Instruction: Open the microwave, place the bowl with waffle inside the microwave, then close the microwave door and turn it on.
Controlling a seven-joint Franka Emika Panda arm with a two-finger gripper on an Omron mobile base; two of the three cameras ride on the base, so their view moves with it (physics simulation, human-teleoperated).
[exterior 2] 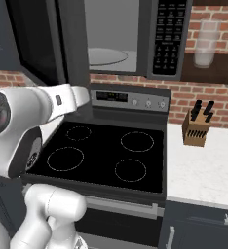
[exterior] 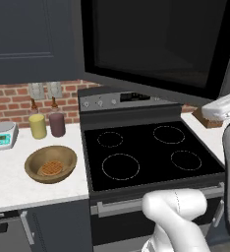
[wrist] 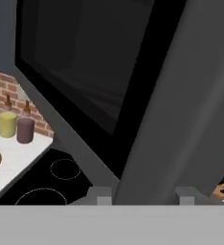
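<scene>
The microwave [exterior 2: 113,29] hangs over the stove with its light interior, glass turntable [exterior 2: 106,56] and keypad [exterior 2: 165,36] exposed. The microwave door [exterior: 151,39] stands swung wide open to the left, its black window facing the left base camera. In the hand view my gripper [wrist: 144,196] has a fingertip on each side of the door's grey bar handle [wrist: 181,119], which fills the gap between them. The brown bowl [exterior: 50,164] sits on the left counter in front of the jars, with the waffle [exterior: 51,168] lying in it.
The black stove [exterior: 146,152] lies below the microwave. On the left counter stand a yellow jar [exterior: 38,126], a maroon jar [exterior: 57,124] and a small scale [exterior: 3,135]. A knife block [exterior 2: 195,129] is on the right counter.
</scene>
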